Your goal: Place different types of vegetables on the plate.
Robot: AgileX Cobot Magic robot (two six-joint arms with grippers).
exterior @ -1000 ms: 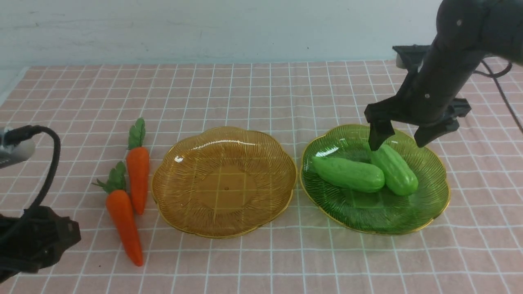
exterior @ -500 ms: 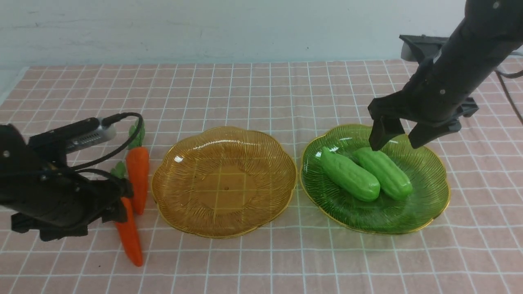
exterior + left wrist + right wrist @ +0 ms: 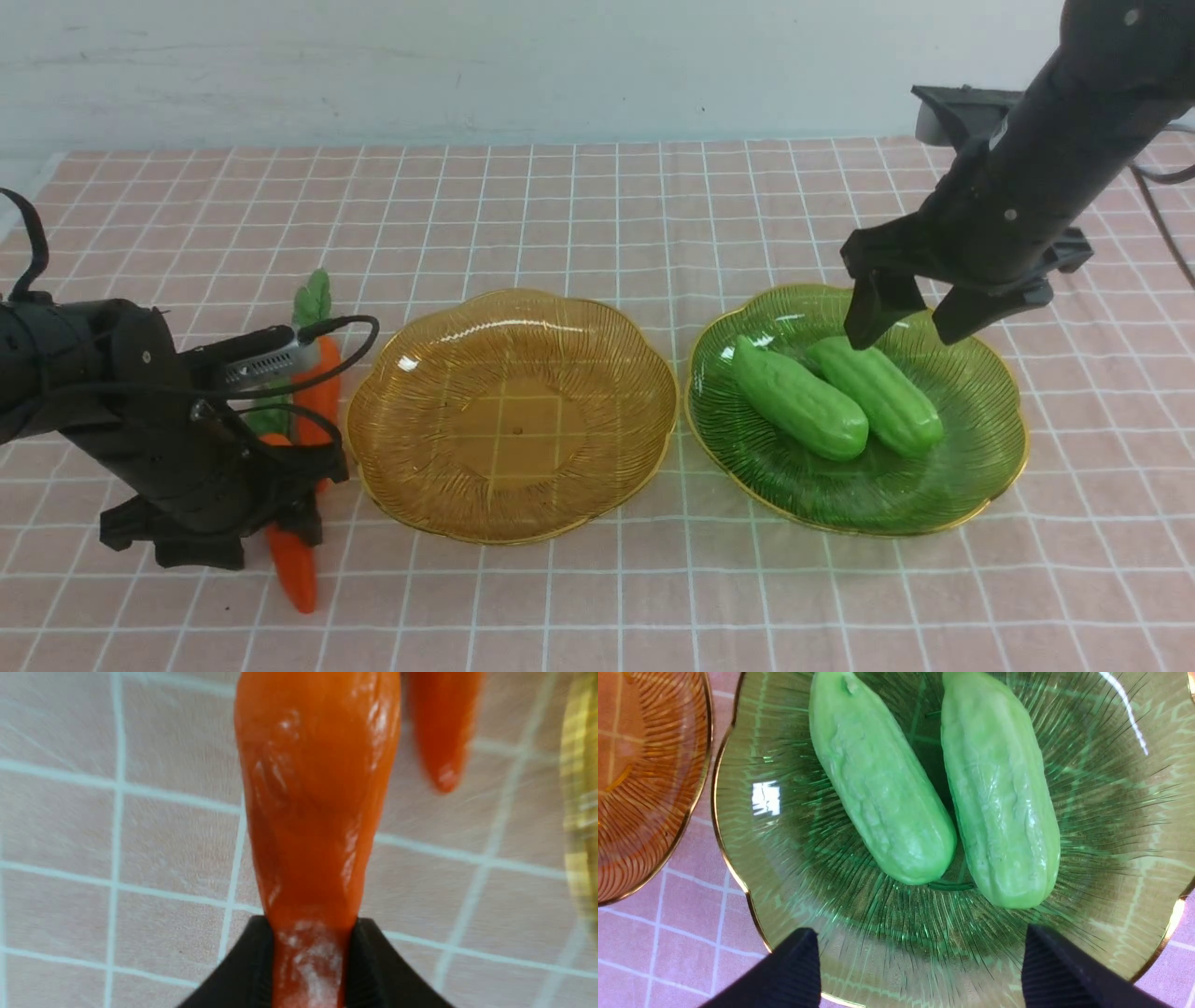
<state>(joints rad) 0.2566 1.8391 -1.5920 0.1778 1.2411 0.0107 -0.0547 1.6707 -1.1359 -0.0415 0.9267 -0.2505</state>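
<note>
The pink checked tablecloth (image 3: pixel 597 205) fills the front view and runs off every edge but the top. The right arm (image 3: pixel 1055 140) enters from the upper right corner, its upper part cut off. The left arm (image 3: pixel 93 373) comes in from the left edge and covers much of what lies behind it.

The amber plate (image 3: pixel 513 420) sits empty at centre. The green plate (image 3: pixel 971 420) is just to its right, the rims nearly meeting. The right wrist view cuts off both plates but shows that narrow gap.

On the green plate the left gourd (image 3: pixel 798 399) and the right gourd (image 3: pixel 882 394) lie side by side, touching near their lower ends. The right wrist view shows their ridged skin, as does the front view.

At lower left, only the tip of the lower carrot (image 3: pixel 291 565) shows below the left arm. The upper carrot (image 3: pixel 322 383) is partly hidden by the arm's cable, its leaves poking out above.

The left gripper (image 3: pixel 310 961) is hard to read from the front. Its wrist view, though blurred, shows both black fingers pressed against the lower carrot's sides, clamping it. The upper carrot's tip and a sliver of amber rim appear beside it.

The right gripper (image 3: pixel 910 322) hangs over the green plate's upper rim, jaws well apart and holding nothing.
</note>
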